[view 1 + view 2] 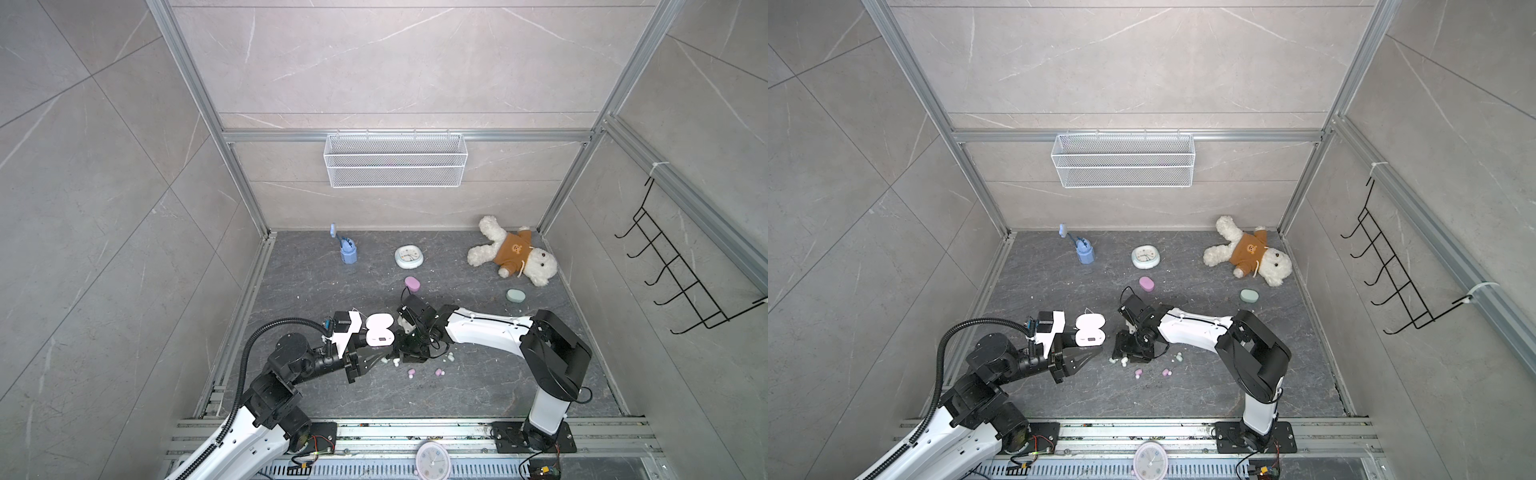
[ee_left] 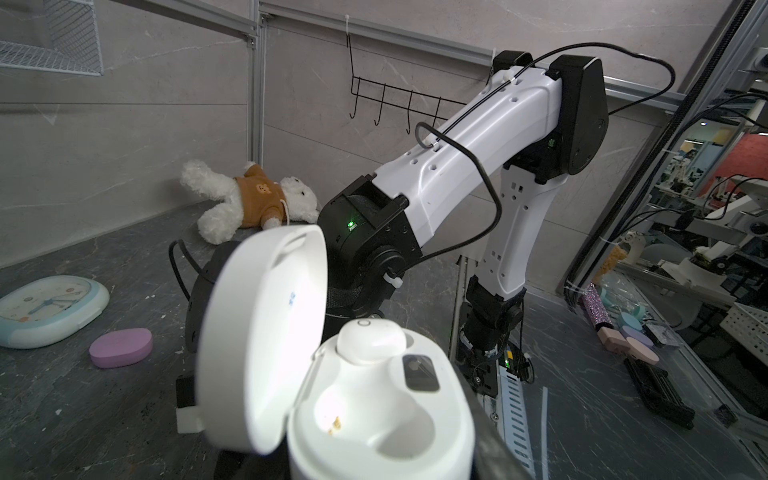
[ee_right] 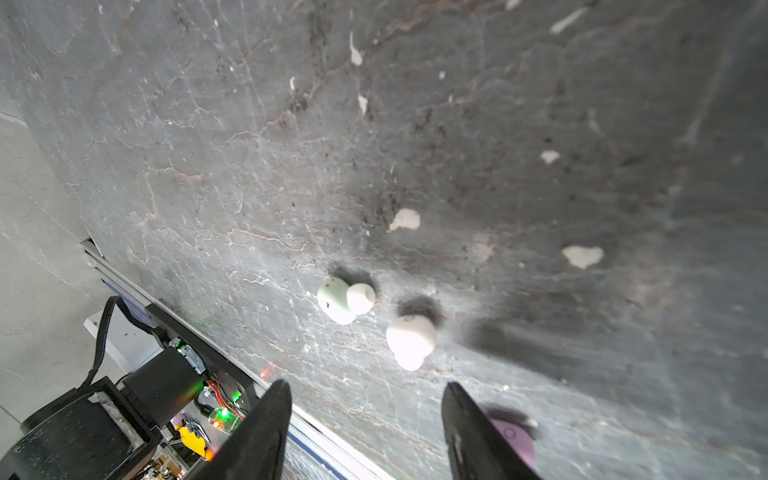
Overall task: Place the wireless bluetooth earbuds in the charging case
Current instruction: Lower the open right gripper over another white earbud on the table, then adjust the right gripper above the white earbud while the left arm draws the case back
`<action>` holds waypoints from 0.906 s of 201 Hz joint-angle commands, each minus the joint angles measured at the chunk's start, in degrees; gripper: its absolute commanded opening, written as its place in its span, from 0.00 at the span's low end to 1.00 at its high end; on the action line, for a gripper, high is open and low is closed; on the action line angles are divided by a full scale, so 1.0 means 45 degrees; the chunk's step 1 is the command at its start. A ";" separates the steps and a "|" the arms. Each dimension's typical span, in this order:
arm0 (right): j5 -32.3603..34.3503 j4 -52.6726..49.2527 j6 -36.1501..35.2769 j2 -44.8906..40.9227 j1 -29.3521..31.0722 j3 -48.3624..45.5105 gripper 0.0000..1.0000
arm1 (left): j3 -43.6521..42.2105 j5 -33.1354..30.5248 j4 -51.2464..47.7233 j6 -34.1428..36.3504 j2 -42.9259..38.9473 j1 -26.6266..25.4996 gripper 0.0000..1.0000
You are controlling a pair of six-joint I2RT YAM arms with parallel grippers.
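**A:** What fills the scene?

**B:** A dark stone floor [image 1: 478,390], with two robot arms meeting near its middle.

**A:** And the hands?

**B:** The left gripper [image 1: 374,356] is clamped on the charging case [image 1: 379,328], which is white with its lid swung up. The right gripper [image 3: 368,432] hangs over the floor, jaws apart, holding nothing.

**A:** Where are the earbuds?

**B:** A seated white earbud [image 2: 371,341] rests in the case beside an unfilled socket. On the floor just by the right gripper lie a loose white earbud [image 3: 410,338], a mint green earbud [image 3: 336,300] and a pink earbud [image 3: 513,440].

Robotics lab: aluminium frame [image 1: 291,136], tiled walls [image 1: 395,62], equipment benches [image 2: 706,257]
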 commanded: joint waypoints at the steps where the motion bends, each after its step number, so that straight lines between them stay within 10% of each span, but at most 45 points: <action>1: 0.0513 -0.0614 0.0562 -0.0050 0.0101 0.0169 0.60 | 0.0026 -0.0129 0.0116 0.0320 -0.0142 0.0039 0.29; 81: 0.4330 -0.2653 0.4712 -0.1244 0.0516 0.0123 0.40 | -0.0028 -0.0232 -0.0325 -0.0165 -0.0891 0.0032 0.29; 182: 0.4965 -0.4330 0.5897 0.1019 0.1395 0.2817 0.34 | 0.0336 -0.0809 -0.2485 -0.0334 -0.3135 0.0032 0.30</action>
